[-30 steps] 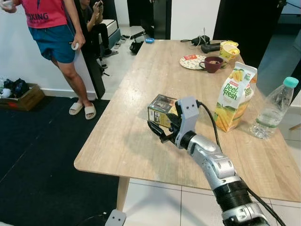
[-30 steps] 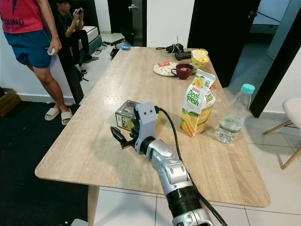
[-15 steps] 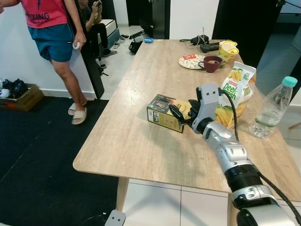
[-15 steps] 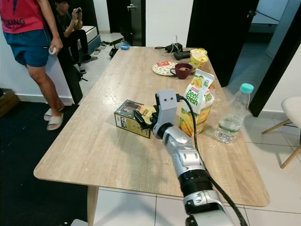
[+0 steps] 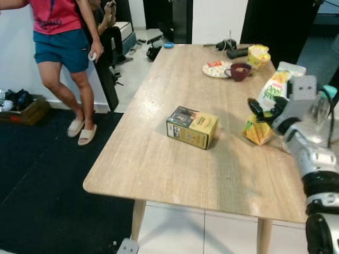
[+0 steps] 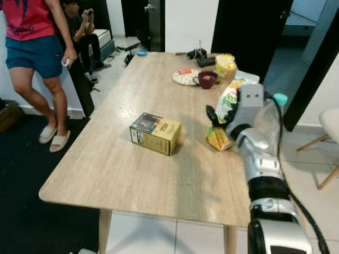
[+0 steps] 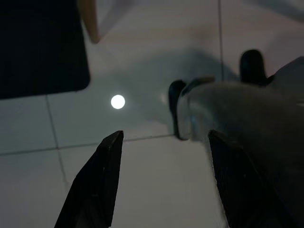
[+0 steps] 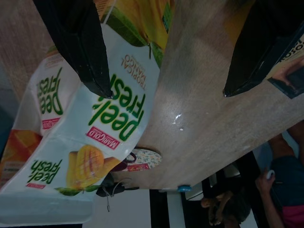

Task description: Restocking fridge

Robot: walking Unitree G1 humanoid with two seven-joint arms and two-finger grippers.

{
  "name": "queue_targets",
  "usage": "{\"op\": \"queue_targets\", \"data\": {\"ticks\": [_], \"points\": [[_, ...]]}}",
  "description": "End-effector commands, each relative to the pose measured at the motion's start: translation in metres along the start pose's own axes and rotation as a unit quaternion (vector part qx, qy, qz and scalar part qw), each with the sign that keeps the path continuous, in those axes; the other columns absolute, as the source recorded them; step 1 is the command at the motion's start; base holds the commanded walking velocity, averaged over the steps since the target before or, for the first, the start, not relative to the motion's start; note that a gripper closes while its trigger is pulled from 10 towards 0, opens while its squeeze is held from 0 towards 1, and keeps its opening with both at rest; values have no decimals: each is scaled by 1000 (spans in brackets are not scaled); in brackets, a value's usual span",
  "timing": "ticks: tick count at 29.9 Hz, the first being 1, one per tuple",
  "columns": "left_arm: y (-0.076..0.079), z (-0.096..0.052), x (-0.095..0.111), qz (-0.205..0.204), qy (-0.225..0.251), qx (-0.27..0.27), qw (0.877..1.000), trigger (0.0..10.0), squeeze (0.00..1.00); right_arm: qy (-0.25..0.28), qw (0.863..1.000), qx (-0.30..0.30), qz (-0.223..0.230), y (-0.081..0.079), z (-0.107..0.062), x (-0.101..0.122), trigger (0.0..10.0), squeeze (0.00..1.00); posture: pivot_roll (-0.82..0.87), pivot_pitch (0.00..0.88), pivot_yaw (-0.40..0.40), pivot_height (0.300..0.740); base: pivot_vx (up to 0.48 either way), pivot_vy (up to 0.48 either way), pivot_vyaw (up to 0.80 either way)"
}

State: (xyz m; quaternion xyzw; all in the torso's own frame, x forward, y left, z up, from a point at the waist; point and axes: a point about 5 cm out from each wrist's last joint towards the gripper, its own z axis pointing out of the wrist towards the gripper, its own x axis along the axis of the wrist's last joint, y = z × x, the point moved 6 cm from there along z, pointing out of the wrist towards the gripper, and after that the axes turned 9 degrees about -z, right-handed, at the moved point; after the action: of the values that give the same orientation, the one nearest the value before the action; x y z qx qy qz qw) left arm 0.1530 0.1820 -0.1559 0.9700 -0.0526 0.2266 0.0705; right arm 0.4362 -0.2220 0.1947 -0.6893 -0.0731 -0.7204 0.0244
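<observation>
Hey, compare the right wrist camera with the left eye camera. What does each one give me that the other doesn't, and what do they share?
The right wrist view adds the juice carton's print up close, reading Peel Fresh, Marigold and tropical mango, with the right gripper open and one finger across the carton. The left eye view adds the dark rug beside the table, a table leg and the bottle's teal cap behind the gripper. Both share the carton, the gripper, the wooden table, and the plate and mug at its far end.
</observation>
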Motion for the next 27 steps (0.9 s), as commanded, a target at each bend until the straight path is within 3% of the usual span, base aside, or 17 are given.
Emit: {"op": "queue_targets", "data": {"ticks": [1,11,16,19,22,23,27], "points": [[-4,-2,-9,-5,-13,3,1000,10000,0,-5,1000,4,4,0,-3,-2,10000,0,-3,0,-67,740,0,0,0],[11,-1,-22,-25,-19,-11,999,10000,0,-5,999,41,19,-23,1,-10,10000,0,22,0,-53,740,0,0,0],[6,-2,-23,-23,-21,-6,999,10000,0,-14,998,63,21,-32,-1,-18,10000,0,25,0,-53,740,0,0,0],[0,-4,-21,-23,-20,0,1000,10000,0,-20,989,145,10,-56,-10,-23,10000,0,29,0,-48,740,0,0,0],[-3,-4,-20,-20,-20,1,1000,10000,0,-17,985,171,8,-62,-14,-23,10000,0,34,0,-44,740,0,0,0],[-5,-5,-19,-13,-20,3,1000,10000,0,-9,978,208,13,-71,-20,-21,10000,0,40,0,-43,740,0,0,0],[-7,-4,-13,-15,-13,7,1000,10000,0,10,964,264,14,-85,-28,-14,10000,0,51,0,-55,740,0,0,0]]}}
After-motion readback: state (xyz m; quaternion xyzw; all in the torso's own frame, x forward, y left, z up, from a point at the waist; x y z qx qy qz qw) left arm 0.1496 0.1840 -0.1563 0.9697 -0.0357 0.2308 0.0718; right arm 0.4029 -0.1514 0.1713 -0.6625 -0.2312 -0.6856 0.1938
